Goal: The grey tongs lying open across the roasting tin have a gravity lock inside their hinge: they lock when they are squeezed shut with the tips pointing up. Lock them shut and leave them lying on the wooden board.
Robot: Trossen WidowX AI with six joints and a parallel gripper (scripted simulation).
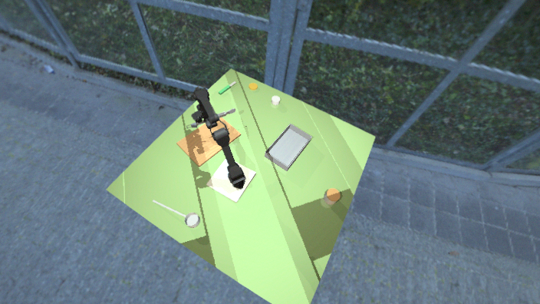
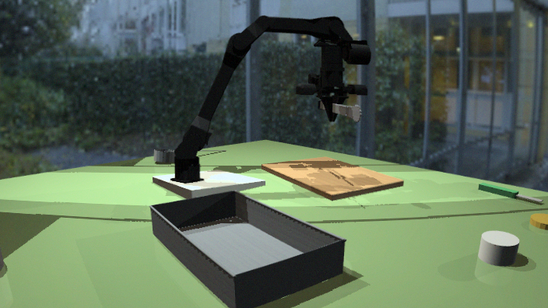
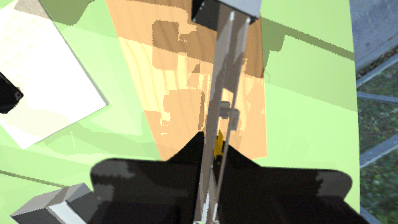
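Observation:
My gripper (image 2: 331, 116) (image 3: 205, 136) points straight down and is shut on the grey tongs (image 1: 227, 113) (image 2: 347, 111) (image 3: 231, 60). It holds them roughly level, high above the wooden board (image 1: 207, 157) (image 2: 331, 193) (image 3: 255, 135). Their two arms lie close together, almost parallel, and run lengthwise through the wrist view; both ends stick out beside the gripper in the top view. Whether the hinge lock is engaged cannot be seen. The roasting tin (image 1: 289, 147) (image 2: 289, 272) (image 3: 56, 205) stands apart from the board and is empty.
The arm stands on a white base plate (image 1: 230, 194) (image 2: 233, 180) (image 3: 50, 90) beside the board. A green-handled tool (image 1: 225, 89) (image 2: 498, 190), a yellow disc (image 1: 253, 87) (image 2: 540, 221) and a white cylinder (image 1: 275, 100) (image 2: 499, 248) lie farther off. A long-handled pan (image 1: 192, 219) and an orange-topped jar (image 1: 332, 196) stand elsewhere.

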